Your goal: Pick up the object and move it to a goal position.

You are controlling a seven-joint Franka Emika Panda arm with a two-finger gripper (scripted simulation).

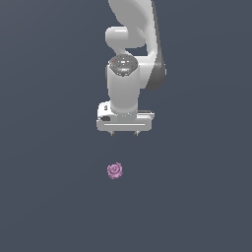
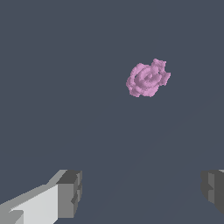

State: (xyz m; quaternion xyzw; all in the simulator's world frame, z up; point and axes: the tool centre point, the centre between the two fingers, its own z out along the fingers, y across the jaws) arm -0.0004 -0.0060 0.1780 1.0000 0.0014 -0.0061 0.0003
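The object is a tiny pink-purple rounded lump with rose-like swirled ridges, lying on the dark grey floor. It also shows in the wrist view. My white gripper hangs above the floor, apart from the object, with the object lower in the exterior view and slightly toward that view's left. The gripper is open and empty, its two fingers spread wide with nothing between them.
A plain dark grey floor surrounds the object. The white arm rises behind the gripper.
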